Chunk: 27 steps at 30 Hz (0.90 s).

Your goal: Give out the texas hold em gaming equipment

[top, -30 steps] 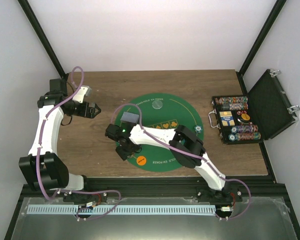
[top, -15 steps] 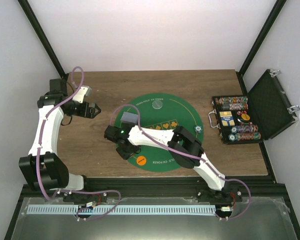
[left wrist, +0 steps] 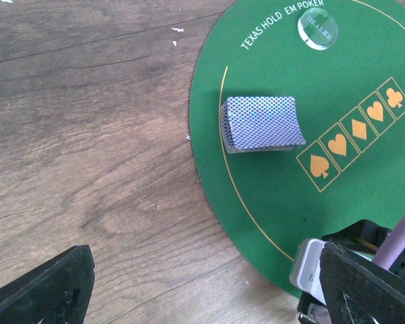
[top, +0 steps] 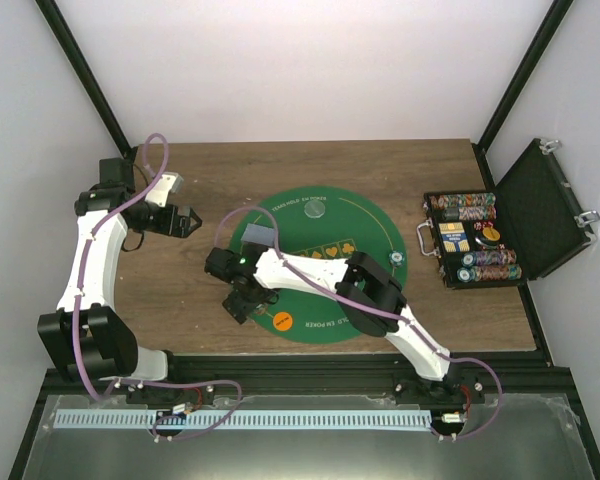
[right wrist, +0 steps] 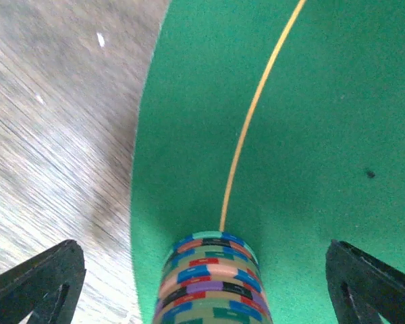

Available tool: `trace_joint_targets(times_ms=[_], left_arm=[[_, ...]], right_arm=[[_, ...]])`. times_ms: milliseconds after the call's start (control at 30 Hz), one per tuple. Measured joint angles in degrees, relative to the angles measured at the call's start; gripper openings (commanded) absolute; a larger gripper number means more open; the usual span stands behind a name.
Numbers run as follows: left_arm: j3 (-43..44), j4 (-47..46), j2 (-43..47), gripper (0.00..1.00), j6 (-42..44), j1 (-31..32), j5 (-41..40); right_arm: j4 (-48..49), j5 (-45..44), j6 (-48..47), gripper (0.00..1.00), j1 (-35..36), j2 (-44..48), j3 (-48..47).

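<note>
- Our right claw [right wrist: 204, 260], released, straddles the chip stack [right wrist: 212, 287] near the edge of the green mat [right wrist: 310, 101], not touching it.
- Our left claw [left wrist: 209, 280] hangs released over the worktop [left wrist: 88, 135]; the card deck [left wrist: 262, 123] lies on the mat.

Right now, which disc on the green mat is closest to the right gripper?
The orange disc, at the near edge of the green mat, just beside the right gripper. The clear DEALER button lies at the far edge, well away.
</note>
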State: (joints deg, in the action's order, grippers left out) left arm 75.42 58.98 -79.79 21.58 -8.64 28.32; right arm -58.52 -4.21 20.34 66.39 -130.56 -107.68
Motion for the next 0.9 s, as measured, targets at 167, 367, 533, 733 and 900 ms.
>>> trace_joint_targets(times_ms=[167,367,533,733,900], left_arm=[[0.02,0.31,0.00,0.92,0.17,0.00,0.00],[0.02,0.31,-0.09,0.92,0.59,0.00,0.04],[0.52,0.76,-1.60,0.92,1.01,0.22,0.02],[2.38,4.76,-5.16,0.96,9.66,4.79,2.89],[8.52,14.29,-10.80,1.00,30.05,8.96,12.76]], right_arm=[[-0.22,0.04,-1.07,1.00,-0.46,0.04,-4.02],[0.57,1.22,-2.78,1.00,-2.54,5.18,-5.22],[4.37,3.96,-4.98,1.00,-8.02,16.50,-0.63],[10.60,10.21,-7.91,1.00,-19.37,32.63,12.98],[12.79,13.70,-9.25,1.00,-26.88,39.23,22.43]])
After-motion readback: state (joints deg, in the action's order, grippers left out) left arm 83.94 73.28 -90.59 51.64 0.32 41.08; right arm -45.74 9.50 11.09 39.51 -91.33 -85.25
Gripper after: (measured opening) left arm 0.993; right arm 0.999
